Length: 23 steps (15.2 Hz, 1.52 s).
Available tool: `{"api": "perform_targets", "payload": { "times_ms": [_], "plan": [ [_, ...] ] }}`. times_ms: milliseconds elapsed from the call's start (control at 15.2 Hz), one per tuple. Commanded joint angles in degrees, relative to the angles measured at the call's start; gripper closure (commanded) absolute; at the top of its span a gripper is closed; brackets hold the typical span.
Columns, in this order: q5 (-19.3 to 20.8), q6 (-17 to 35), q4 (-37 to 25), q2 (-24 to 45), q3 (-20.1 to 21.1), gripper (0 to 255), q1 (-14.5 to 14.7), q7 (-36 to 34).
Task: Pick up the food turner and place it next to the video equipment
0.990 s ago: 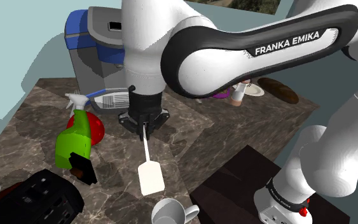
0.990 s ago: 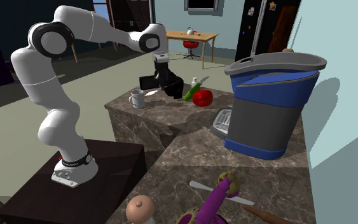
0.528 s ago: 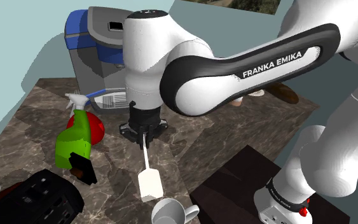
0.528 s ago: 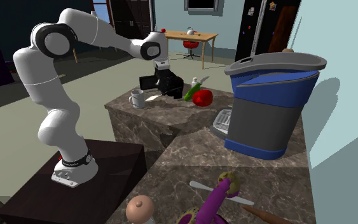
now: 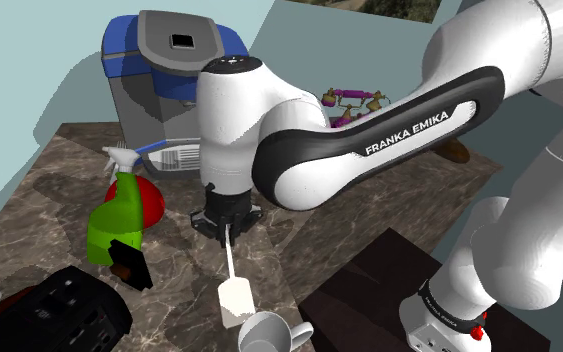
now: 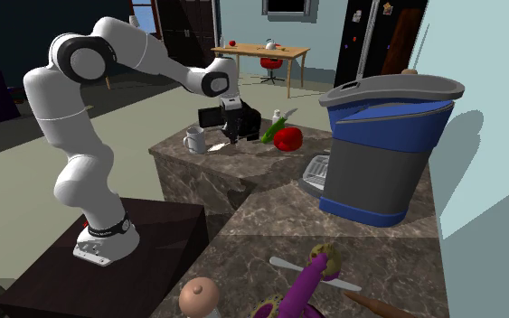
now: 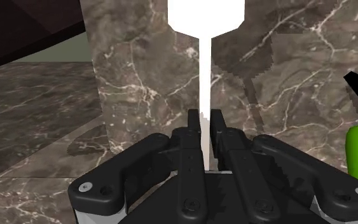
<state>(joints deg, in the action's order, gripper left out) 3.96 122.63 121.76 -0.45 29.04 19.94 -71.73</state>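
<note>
My gripper point(image 5: 227, 230) points down over the dark marble counter point(image 5: 59, 190) and is shut on the thin handle of the white food turner point(image 5: 234, 298). The turner's flat blade hangs toward the counter's front edge, just beside a white mug point(image 5: 269, 334). In the wrist view both fingers point(image 7: 194, 125) clasp the turner handle point(image 7: 205, 70), and the blade casts a shadow on the marble. The video equipment point(image 5: 61, 308), a black boxy device, sits at the shoulder view's lower left. From the second exterior view, the gripper point(image 6: 232, 135) hovers just in front of the video equipment point(image 6: 212, 116).
A green spray bottle point(image 5: 116, 214) and a red object point(image 5: 145, 196) stand toward the shoulder view's left of the gripper. A small black item point(image 5: 130, 262) leans by the bottle. A tall blue and grey coffee machine stands at the back. The dark stand point(image 5: 379, 290) lies lower right.
The arm has carried the turner toward the counter's front edge, so the blade now hangs close to the white mug. The grip on the handle is unchanged.
</note>
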Motion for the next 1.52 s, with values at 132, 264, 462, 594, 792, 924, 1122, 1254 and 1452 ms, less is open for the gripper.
{"api": "perform_targets", "payload": {
  "times_ms": [132, 264, 462, 594, 792, 924, 1122, 1254, 1452],
  "plan": [
    [1.2, 3.0, 1.6, 1.7, 0.1, 255, 0.1, -1.0],
    [1.8, 4.5, 2.4, 2.5, 0.1, 255, 0.1, -1.5],
    [2.8, 6.6, 3.4, 3.9, 0.0, 255, 0.2, -2.3],
    [3.5, 8.1, 4.0, 4.8, 0.0, 255, 0.3, -2.9],
    [4.0, 8.8, 4.3, 5.4, -0.1, 255, 0.3, -3.2],
    [4.0, 8.8, 4.3, 5.4, -0.1, 255, 0.3, -3.2],
    [4.0, 8.8, 4.3, 5.4, -0.1, 255, 0.3, -3.2],
    [4.0, 8.8, 4.3, 5.4, -0.1, 0, 0.3, -3.2],
    [4.0, 8.8, 4.3, 5.4, -0.1, 0, 0.3, -3.2]
  ]
}}
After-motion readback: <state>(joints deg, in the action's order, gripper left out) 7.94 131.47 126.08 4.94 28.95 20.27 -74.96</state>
